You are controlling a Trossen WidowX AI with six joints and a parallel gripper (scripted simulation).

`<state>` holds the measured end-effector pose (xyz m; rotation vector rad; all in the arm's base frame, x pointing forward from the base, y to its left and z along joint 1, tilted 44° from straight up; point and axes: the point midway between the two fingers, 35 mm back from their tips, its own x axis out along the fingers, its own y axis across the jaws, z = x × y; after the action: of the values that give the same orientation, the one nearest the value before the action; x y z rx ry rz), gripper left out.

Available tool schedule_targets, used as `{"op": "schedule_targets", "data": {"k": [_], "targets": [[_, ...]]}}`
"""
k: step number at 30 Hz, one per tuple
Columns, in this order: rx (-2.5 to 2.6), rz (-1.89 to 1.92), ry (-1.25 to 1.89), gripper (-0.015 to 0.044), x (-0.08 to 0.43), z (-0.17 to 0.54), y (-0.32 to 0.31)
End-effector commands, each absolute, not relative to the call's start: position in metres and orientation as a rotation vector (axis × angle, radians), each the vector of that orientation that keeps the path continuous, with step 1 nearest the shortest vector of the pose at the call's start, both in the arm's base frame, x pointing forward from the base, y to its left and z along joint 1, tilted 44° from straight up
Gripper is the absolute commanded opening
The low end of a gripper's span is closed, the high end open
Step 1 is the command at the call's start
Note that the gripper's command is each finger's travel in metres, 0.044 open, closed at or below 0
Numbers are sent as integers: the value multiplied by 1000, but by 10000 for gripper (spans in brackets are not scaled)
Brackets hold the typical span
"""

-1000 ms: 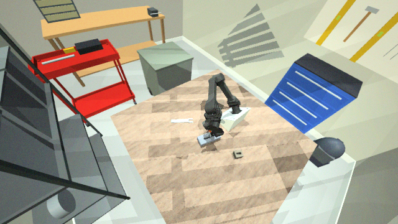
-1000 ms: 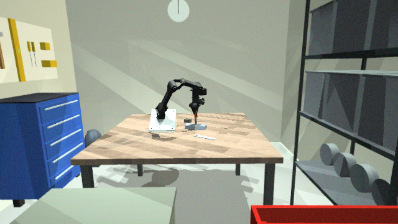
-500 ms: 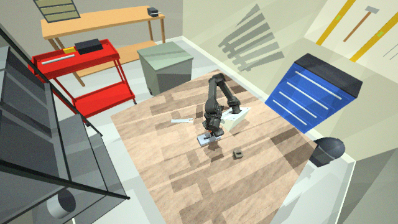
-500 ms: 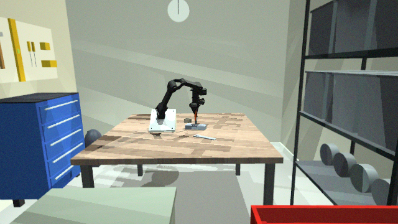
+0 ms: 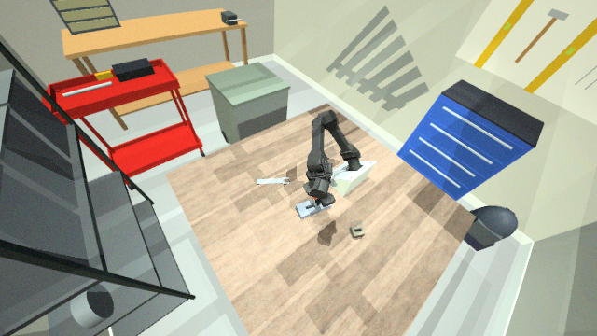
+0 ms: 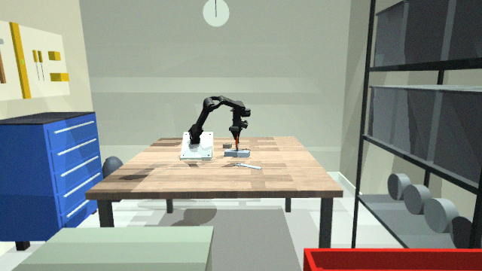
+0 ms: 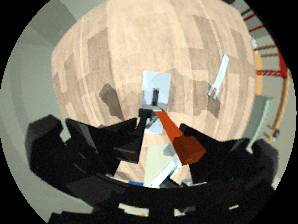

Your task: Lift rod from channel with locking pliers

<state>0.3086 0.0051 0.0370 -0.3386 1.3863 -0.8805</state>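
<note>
- Far L: we've got dark shelf rack (image 5: 140,283) (image 6: 414,66), then red cart (image 5: 126,104) (image 6: 392,251) (image 7: 283,70) w/ black box on its top tray.
- Green cabinet (image 5: 252,84) (image 6: 120,245) (image 7: 259,120) by the bench (image 5: 261,224) (image 6: 215,193) (image 7: 130,30).
- Flat silver wrench-like tool (image 5: 272,181) (image 6: 250,166) (image 7: 220,72) lies on bench, apart from grey block.
- Grey channel block (image 5: 305,210) (image 6: 230,153) (image 7: 156,80): under our hand (image 5: 322,198) (image 6: 236,139) (image 7: 158,123); rod too small to tell.
- Our hand's grasping the pliers (image 5: 315,202) (image 6: 237,143) (image 7: 172,132), orange handle up, jaws down at block; can't tell if locked.
- White arm stand (image 5: 347,184) (image 6: 201,150) close behind; small tan slotted block (image 5: 357,231) (image 6: 227,145) nearby.
- Blue drawer unit (image 5: 471,140) (image 6: 75,165) to R; yellow bars on wall, green patches, marks unreadable.
</note>
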Motion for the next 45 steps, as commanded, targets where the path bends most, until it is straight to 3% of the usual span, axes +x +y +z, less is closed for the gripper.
{"op": "schedule_targets", "data": {"k": [1,45], "targets": [[-348,-872,1382,316,309,34,4],[-348,-873,1382,288,309,16,-12]]}}
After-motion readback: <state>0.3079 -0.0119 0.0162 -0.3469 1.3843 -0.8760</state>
